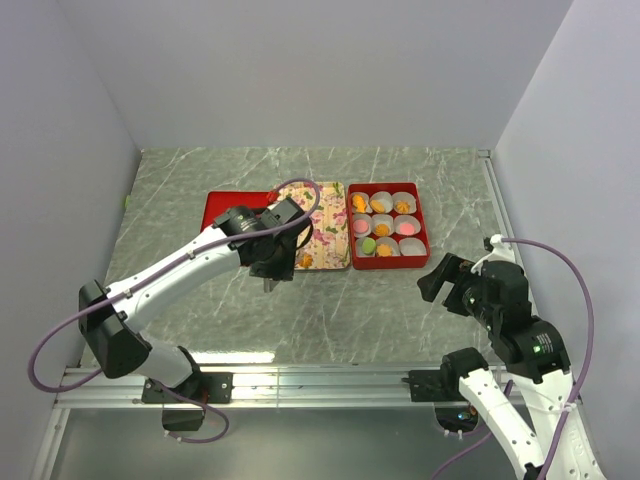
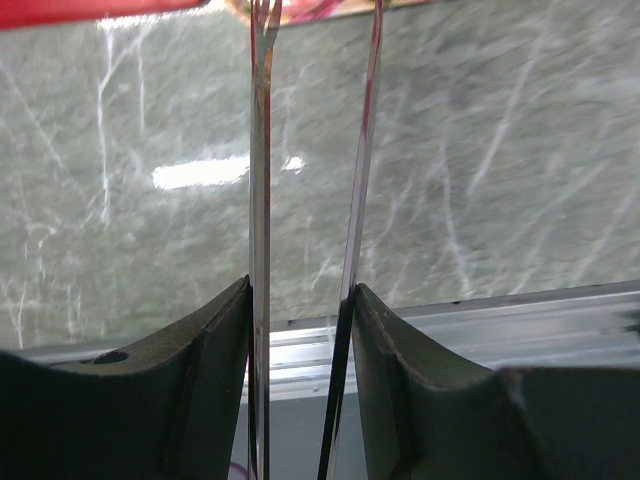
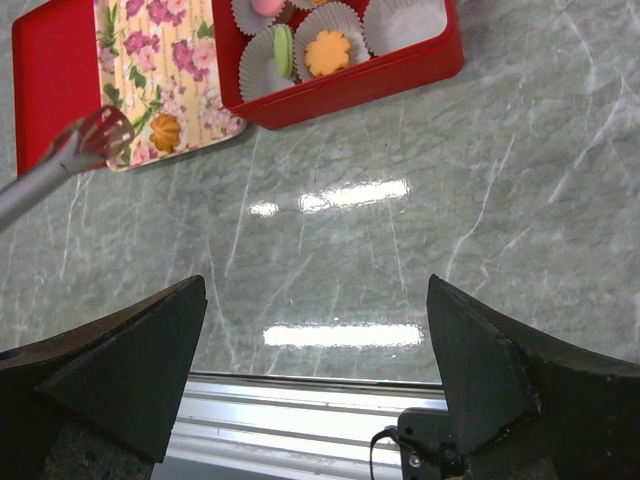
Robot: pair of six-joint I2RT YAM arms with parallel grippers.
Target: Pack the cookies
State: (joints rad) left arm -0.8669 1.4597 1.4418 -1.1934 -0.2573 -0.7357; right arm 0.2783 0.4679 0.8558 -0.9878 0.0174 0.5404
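Note:
The red box (image 1: 428, 226) holds white paper cups with orange, pink and green cookies (image 1: 382, 229). The right wrist view shows an orange cookie (image 3: 328, 52) and a green one (image 3: 284, 50) in their cups. One more orange cookie (image 3: 165, 131) lies on the floral tray (image 1: 328, 222), near its front edge. My left gripper (image 1: 272, 262) is part open around a pair of clear tongs (image 2: 262, 180), its fingers pressing both blades. The tongs' tip (image 3: 100, 132) hovers just beside the cookie on the tray. My right gripper (image 3: 315, 290) stands wide open over bare table, right of the box.
A red lid (image 1: 225, 208) lies flat left of the tray, partly under it. Grey walls close the table on three sides. An aluminium rail (image 1: 300, 378) runs along the near edge by the arm bases.

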